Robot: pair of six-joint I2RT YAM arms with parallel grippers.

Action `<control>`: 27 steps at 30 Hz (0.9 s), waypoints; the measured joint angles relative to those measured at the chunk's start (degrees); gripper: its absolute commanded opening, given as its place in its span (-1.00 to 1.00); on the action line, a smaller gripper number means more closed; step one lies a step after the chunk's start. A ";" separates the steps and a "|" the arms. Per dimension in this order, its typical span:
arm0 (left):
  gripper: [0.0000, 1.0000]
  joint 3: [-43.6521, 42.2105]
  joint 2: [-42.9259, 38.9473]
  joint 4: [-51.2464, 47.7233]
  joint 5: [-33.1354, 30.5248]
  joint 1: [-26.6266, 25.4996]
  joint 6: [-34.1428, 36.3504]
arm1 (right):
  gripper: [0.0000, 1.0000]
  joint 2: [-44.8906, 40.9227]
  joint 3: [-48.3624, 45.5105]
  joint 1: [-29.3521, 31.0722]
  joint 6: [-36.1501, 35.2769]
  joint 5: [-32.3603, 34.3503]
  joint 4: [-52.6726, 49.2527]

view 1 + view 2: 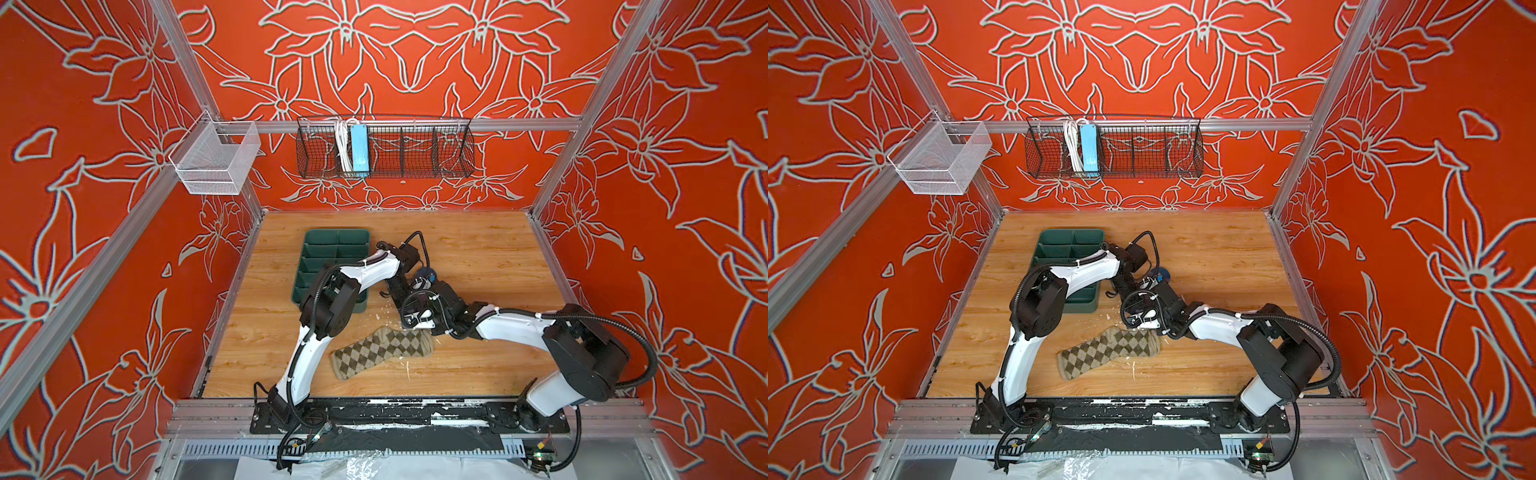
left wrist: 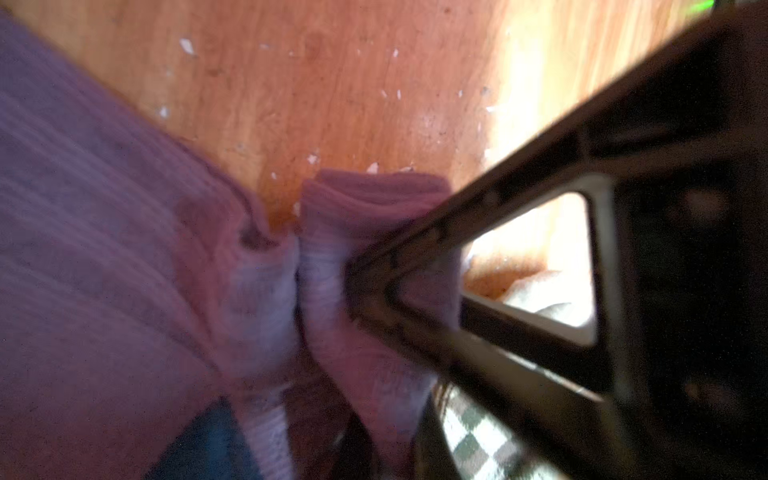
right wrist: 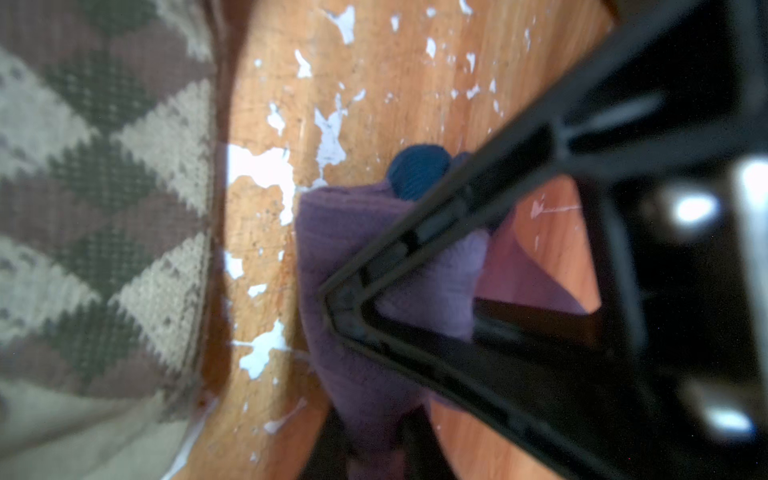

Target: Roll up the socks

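The purple sock [image 2: 124, 249] lies bunched on the wooden table and is mostly hidden under the arms in both top views. Only its navy toe [image 1: 428, 275] [image 3: 419, 172] peeks out there. My left gripper [image 2: 365, 453] is shut on a fold of this sock. My right gripper [image 3: 374, 449] is shut on another purple fold [image 3: 353, 249] close by. A black trussed finger [image 2: 498, 208] [image 3: 498, 187] crosses the fabric in each wrist view. The olive-and-beige argyle sock [image 1: 382, 351] [image 1: 1108, 351] lies flat nearer the front, touched by neither gripper.
A dark green divided tray [image 1: 316, 245] stands at the back left, partly under the left arm. White flakes [image 3: 257, 170] dot the wood around the socks. A black wire basket [image 1: 384, 149] and a white mesh basket [image 1: 216, 160] hang on the frame above the table.
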 measured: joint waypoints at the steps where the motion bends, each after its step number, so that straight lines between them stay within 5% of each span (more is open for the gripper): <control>1: -0.76 -0.66 -0.50 0.66 -0.13 0.00 -0.31 | -1.00 0.00 0.46 0.02 0.11 0.00 -0.90; 10: -0.37 -13.29 -14.47 13.84 -4.98 0.26 -3.48 | -1.00 -0.09 5.25 -0.04 4.31 -1.14 -12.28; 20: -0.30 -33.31 -43.74 37.38 -18.10 6.36 -8.70 | -1.00 1.62 11.82 -3.45 7.13 -8.98 -28.30; 23: -0.14 -40.19 -53.92 42.21 -21.73 6.25 -7.39 | -1.00 6.51 18.14 -5.86 7.67 -13.53 -34.80; 27: -0.03 -44.87 -64.26 43.58 -18.56 6.08 0.13 | -1.00 14.99 28.61 -9.42 7.87 -20.50 -44.85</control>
